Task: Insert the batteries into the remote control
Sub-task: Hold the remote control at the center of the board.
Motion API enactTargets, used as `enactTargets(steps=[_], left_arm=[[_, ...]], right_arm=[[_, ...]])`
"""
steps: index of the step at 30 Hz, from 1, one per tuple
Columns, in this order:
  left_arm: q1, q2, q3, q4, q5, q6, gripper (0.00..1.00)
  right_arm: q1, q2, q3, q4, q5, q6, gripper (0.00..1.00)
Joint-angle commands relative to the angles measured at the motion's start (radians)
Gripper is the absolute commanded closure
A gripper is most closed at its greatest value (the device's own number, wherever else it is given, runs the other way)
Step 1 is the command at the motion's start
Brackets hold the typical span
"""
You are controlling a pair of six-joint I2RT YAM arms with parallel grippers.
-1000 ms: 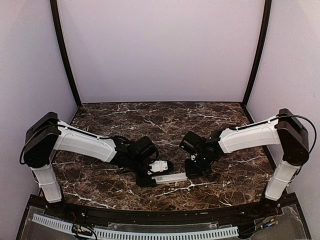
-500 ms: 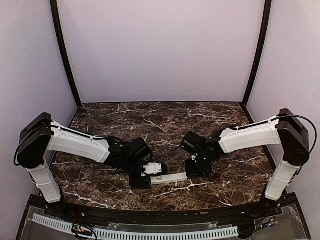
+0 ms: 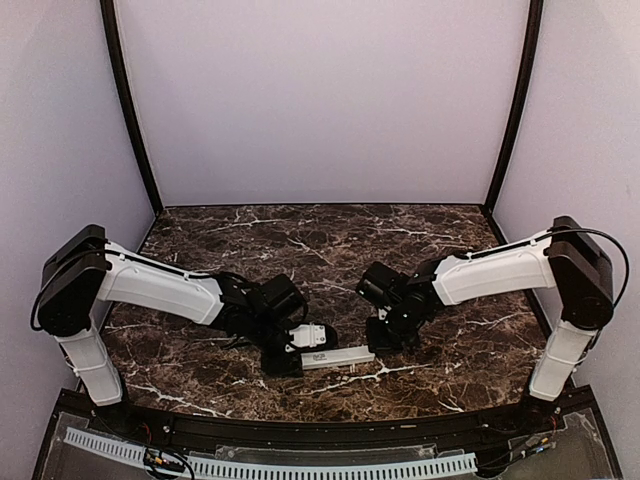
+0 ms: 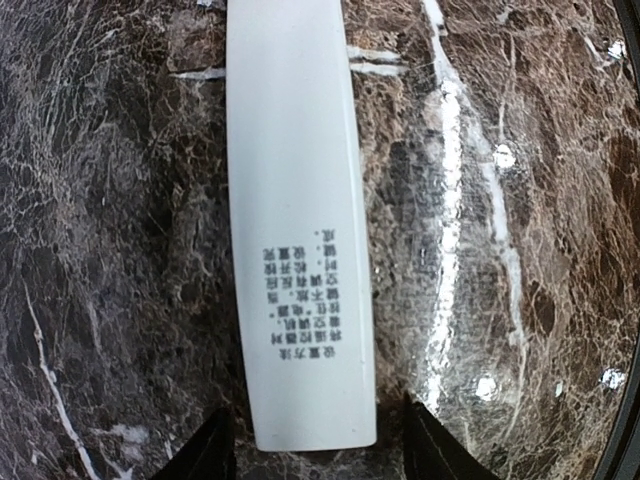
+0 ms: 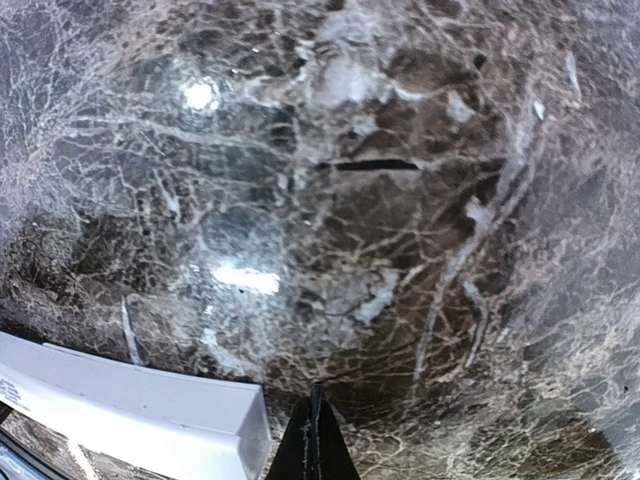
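The remote control [image 3: 338, 356] is a long white bar lying flat on the marble near the front. In the left wrist view the remote [image 4: 297, 230] runs away from me, with printed text facing up. My left gripper [image 3: 290, 358] is open at the remote's left end. Its fingers [image 4: 212, 452] stand on either side of that end, with small gaps and no grip. My right gripper [image 3: 383, 338] is shut and empty, just off the remote's right end [image 5: 150, 420], with its tips [image 5: 316, 435] low over the marble. The batteries show in no view.
The dark marble table [image 3: 330, 250] is enclosed by pale walls and two dark corner posts [image 3: 130, 110]. A thin dark streak [image 5: 375, 164] lies on the marble beyond my right gripper; I cannot tell what it is.
The left gripper and wrist have shifted a little to the left along the remote, and the remote has stayed in place. The right arm has barely moved.
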Motion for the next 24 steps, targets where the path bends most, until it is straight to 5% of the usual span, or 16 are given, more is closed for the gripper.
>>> enactTargets(steps=[1,9,17,24], left_arm=[[0.006,0.039,0.017,-0.019,-0.01,-0.004,0.44],[0.005,0.06,0.029,-0.015,0.0,-0.009,0.55],[0.004,0.06,0.031,-0.015,0.025,-0.01,0.78],[0.004,0.06,0.038,-0.023,0.033,-0.015,0.84]], right_arm=[[0.006,0.027,0.03,0.004,-0.005,-0.015,1.0],[0.006,0.022,0.019,0.008,-0.007,-0.011,1.0],[0.007,0.013,0.011,0.024,-0.006,-0.001,1.0],[0.005,0.004,0.01,-0.031,0.018,0.007,1.0]])
